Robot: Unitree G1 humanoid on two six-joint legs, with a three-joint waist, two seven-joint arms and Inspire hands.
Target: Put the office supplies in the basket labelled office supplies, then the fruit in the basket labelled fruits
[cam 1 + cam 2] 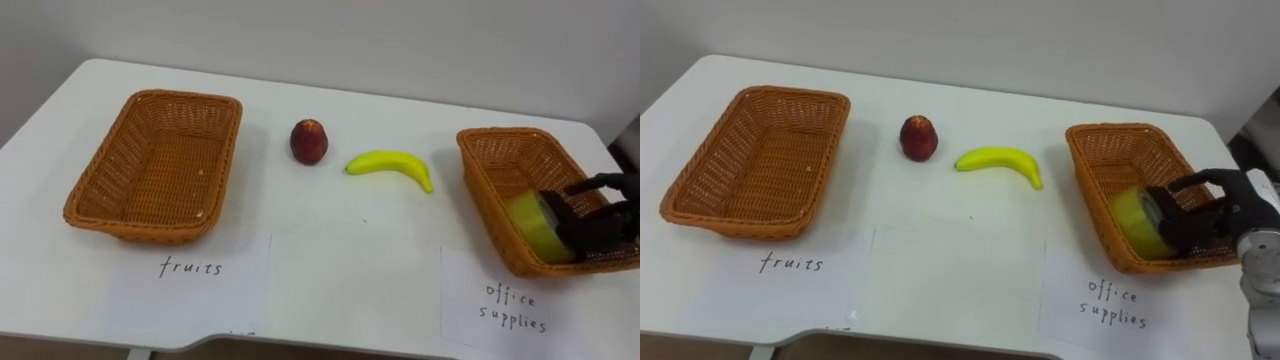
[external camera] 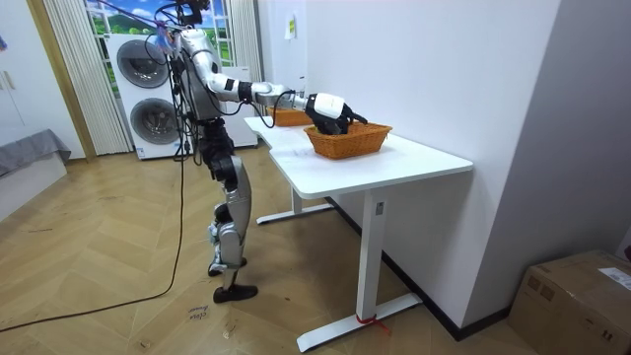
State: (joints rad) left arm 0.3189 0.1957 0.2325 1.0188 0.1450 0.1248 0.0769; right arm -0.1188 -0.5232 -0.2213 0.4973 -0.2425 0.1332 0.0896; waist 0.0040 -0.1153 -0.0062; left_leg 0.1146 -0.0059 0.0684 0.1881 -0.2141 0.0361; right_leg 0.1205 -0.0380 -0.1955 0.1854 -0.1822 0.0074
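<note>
A red peach [image 1: 309, 141] and a yellow banana [image 1: 390, 163] lie on the white table [image 1: 340, 250] between two wicker baskets. The left basket [image 1: 150, 98] holds nothing. Inside the right basket [image 1: 478, 175], near its front wall, my right hand [image 1: 598, 225] has its dark fingers curled round a yellow roll of tape [image 1: 528, 224]. In the room view I stand at the table's long front side with the right arm stretched out, the hand [image 2: 330, 110] down in that basket [image 2: 355, 143].
A handwritten paper label [image 1: 190, 267] lies in front of the left basket and another label [image 1: 515, 307] in front of the right one. The table's front edge runs just below the labels. A wall stands behind the table.
</note>
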